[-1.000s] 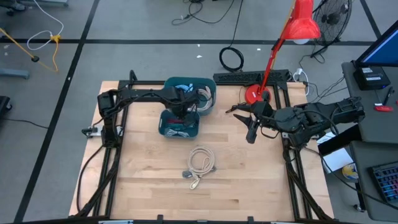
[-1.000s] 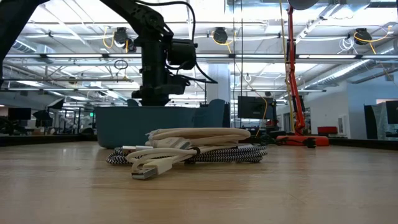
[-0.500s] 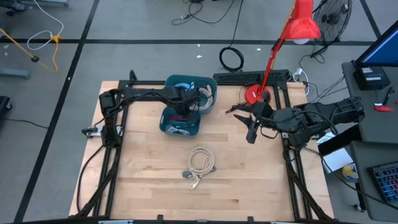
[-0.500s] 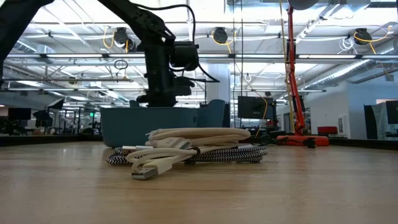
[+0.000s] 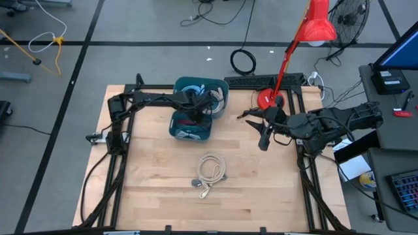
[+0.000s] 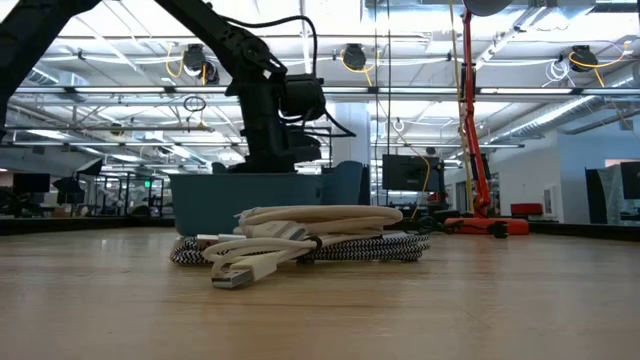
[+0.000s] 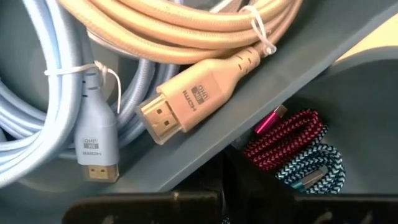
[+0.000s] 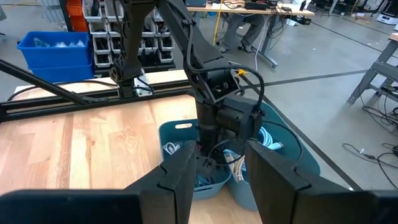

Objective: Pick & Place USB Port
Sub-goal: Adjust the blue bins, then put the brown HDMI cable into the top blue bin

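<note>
high view, left end effector (image 5: 190, 119) over bin (image 5: 177, 132) cables

- The table (image 5: 261, 189) is showing pale, matt wood planks.
- The teal bins (image 5: 185, 134) are looking like smooth plastic.
- The beige HDMI cable (image 7: 205, 87) is showing a glossy jacket and shiny metal plug.
- The red-and-teal cables (image 7: 298, 152) are wearing braided cloth.

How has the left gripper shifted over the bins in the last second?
Yes. In the low view, the left gripper has slid rightward along the blue bin, toward the red lamp stand.
</note>
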`<action>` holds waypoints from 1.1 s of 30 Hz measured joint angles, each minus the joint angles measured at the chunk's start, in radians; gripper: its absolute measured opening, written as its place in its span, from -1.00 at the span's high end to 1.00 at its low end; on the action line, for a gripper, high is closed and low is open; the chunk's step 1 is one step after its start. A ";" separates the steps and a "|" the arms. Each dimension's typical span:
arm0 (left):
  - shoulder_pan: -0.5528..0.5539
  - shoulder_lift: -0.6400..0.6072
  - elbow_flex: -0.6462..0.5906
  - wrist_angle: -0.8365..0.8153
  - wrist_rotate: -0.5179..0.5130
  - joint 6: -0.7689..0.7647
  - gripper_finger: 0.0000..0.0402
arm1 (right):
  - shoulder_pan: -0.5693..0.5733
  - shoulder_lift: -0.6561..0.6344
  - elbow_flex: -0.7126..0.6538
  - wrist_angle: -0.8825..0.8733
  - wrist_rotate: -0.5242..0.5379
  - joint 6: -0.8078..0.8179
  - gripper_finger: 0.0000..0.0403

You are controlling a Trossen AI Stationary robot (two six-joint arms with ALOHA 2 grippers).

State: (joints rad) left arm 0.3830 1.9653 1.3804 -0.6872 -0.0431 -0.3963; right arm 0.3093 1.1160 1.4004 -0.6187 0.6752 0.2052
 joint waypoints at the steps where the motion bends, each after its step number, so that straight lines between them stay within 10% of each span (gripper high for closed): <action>1: 0.003 -0.001 0.000 0.005 0.000 -0.003 1.00 | 0.000 0.000 0.000 0.000 0.000 0.000 0.35; 33: 0.026 -0.073 0.003 0.049 0.046 0.018 0.97 | 0.000 0.033 0.000 0.005 0.000 0.017 0.35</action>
State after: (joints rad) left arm 0.4086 1.8924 1.3838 -0.6386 0.0029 -0.3782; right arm 0.3092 1.1488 1.4002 -0.6135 0.6750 0.2226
